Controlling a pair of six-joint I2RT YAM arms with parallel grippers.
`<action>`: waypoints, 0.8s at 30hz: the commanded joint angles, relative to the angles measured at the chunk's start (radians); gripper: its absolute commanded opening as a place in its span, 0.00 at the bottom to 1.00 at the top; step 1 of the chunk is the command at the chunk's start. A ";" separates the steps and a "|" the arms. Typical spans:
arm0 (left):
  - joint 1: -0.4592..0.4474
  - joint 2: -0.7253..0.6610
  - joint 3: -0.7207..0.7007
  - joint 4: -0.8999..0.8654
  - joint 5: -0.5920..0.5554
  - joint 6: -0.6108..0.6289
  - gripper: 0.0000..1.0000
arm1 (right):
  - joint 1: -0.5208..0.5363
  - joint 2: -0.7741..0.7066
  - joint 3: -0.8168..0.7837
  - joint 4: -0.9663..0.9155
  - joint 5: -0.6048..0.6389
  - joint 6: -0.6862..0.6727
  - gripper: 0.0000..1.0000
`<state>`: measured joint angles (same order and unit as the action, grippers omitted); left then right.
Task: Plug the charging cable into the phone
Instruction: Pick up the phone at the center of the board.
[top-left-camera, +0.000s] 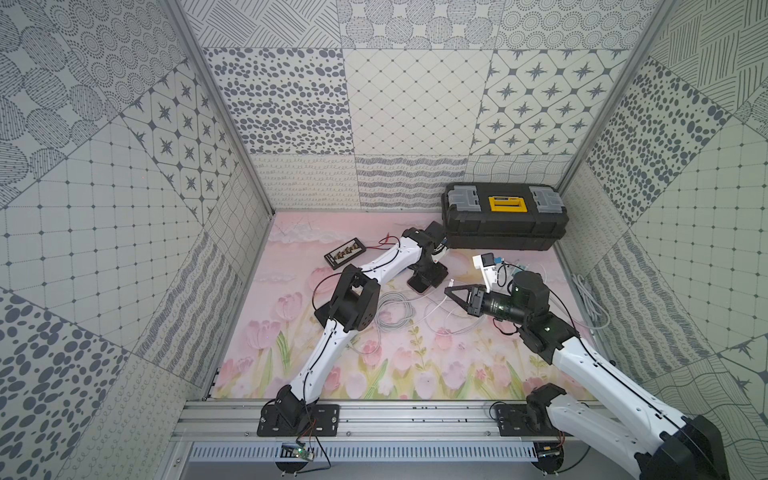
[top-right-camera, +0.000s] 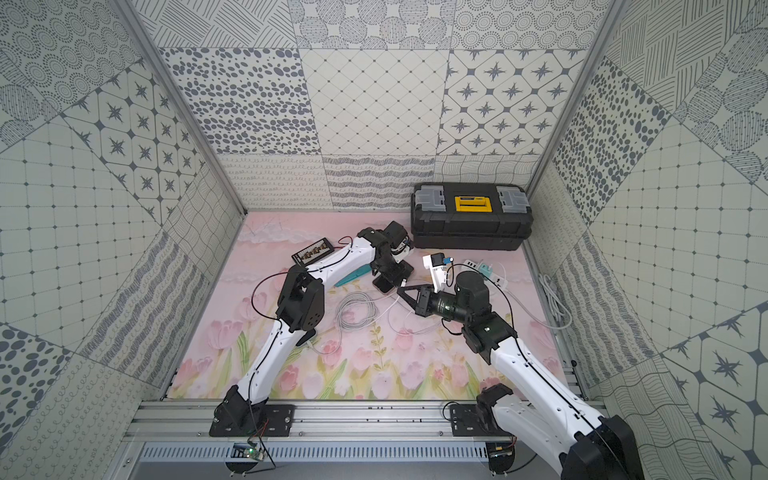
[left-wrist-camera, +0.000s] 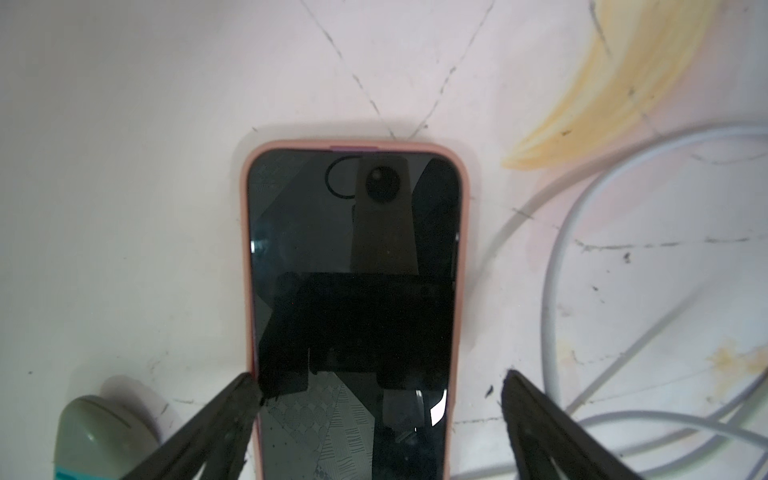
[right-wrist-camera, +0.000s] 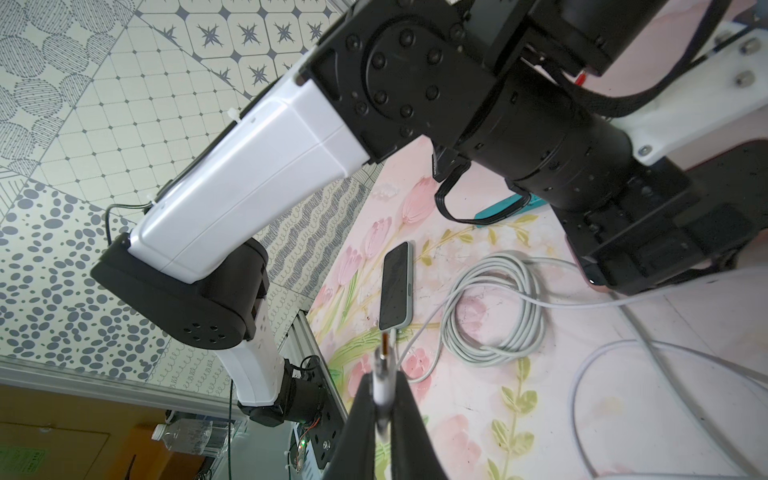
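Observation:
A phone (left-wrist-camera: 353, 266) in a pink case lies screen up on the flowered mat, seen as a dark slab (top-left-camera: 419, 286) in both top views. My left gripper (left-wrist-camera: 380, 382) hangs over it, open. One finger (left-wrist-camera: 237, 399) touches the case edge; the other finger (left-wrist-camera: 528, 407) stands clear of the opposite side. My right gripper (right-wrist-camera: 380, 376) is shut on the white plug (right-wrist-camera: 381, 365) of the charging cable, metal tip pointing forward. In a top view the right gripper (top-right-camera: 400, 289) sits just right of the phone (top-right-camera: 384, 286), a short gap away.
A black toolbox (top-left-camera: 505, 216) stands at the back right. A grey cable coil (top-left-camera: 392, 309) lies mid-mat, and a teal object (top-right-camera: 353, 276) beside the left arm. A second phone (right-wrist-camera: 397, 286) in a pale case lies near the coil. White cables (top-left-camera: 590, 299) trail along the right edge.

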<state>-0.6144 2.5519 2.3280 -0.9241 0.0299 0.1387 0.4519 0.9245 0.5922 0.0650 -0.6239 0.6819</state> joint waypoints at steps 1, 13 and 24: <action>0.007 0.028 0.013 -0.025 -0.082 0.005 0.99 | -0.003 0.003 -0.012 0.049 -0.010 0.005 0.00; 0.001 -0.037 -0.020 0.053 -0.090 0.009 0.98 | -0.004 0.032 -0.015 0.083 -0.014 0.015 0.00; 0.008 0.011 0.006 0.016 -0.029 0.026 0.99 | -0.003 0.047 -0.006 0.084 -0.017 0.011 0.00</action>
<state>-0.6106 2.5366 2.3123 -0.8776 -0.0395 0.1513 0.4519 0.9615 0.5869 0.0982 -0.6285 0.6964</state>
